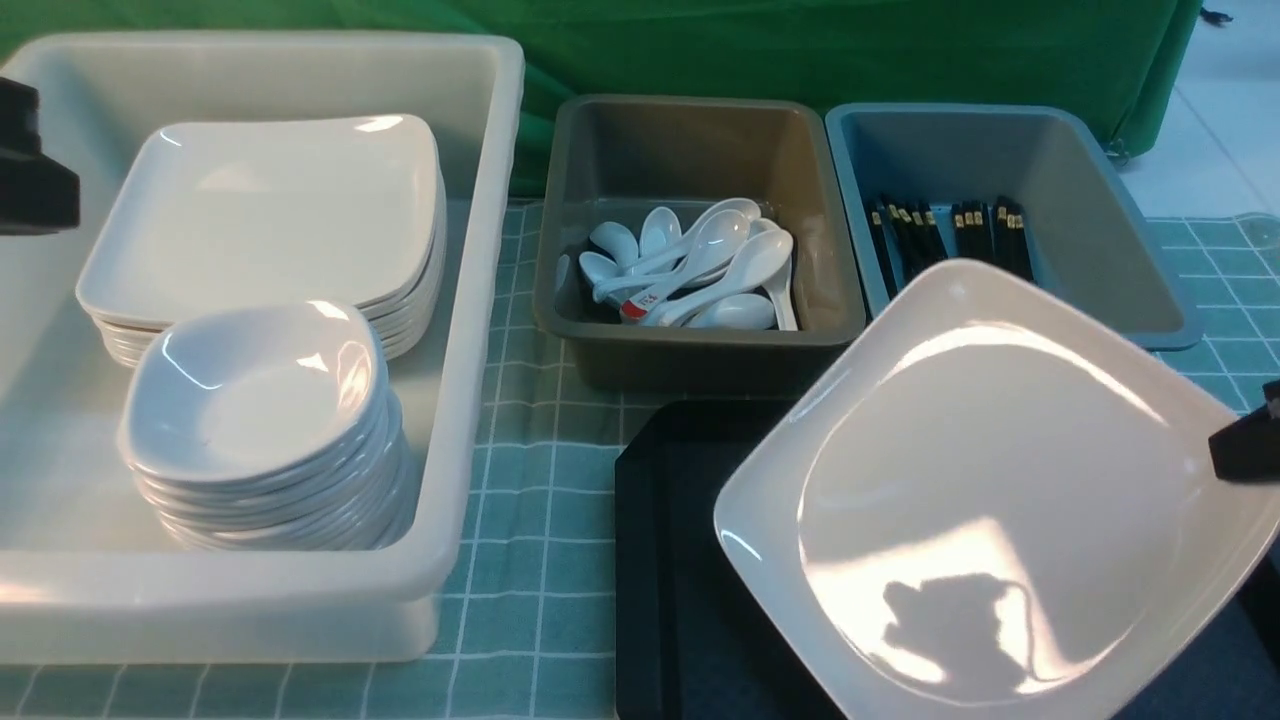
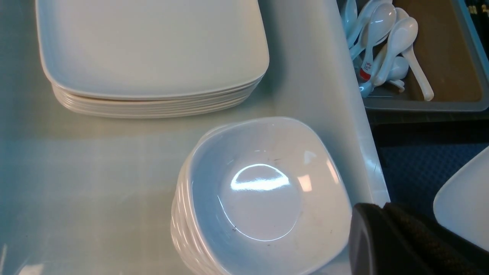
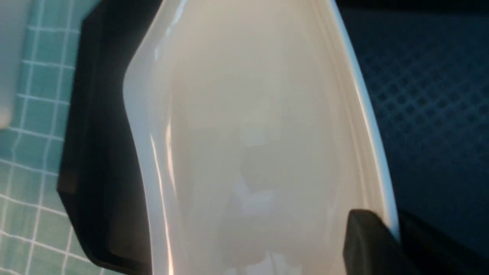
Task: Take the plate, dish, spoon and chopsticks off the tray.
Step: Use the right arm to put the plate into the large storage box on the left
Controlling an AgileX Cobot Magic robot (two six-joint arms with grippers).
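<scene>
— What lies under you?
— A table under a teal cloth with a white grid [image 1: 540, 470]. A green drape [image 1: 800, 50] hangs behind it, and pale floor tiles [image 1: 1225, 130] show past the far right corner.

— Where is the plate?
— The plate [image 1: 1000, 480] hangs tilted over the black tray [image 1: 655, 560], on my right side. My right gripper [image 3: 386, 229] pinches its rim, one finger inside the lip and one outside. Whether any edge touches the diamond-textured tray floor, I cannot tell.

— And your other arm?
— My left gripper [image 2: 382, 210] is pressed together on nothing. It hovers at the white tub [image 1: 480, 300] on my left, beside the stack of small dishes [image 1: 250, 395]. A stack of large plates [image 1: 270, 200] sits behind those.

— Beyond the tray?
— Two bins stand side by side on the cloth. The grey-brown bin [image 1: 690, 140] holds white spoons [image 1: 700, 265]. The blue-grey bin [image 1: 1090, 230] holds black chopsticks [image 1: 950, 235] with gold bands.
</scene>
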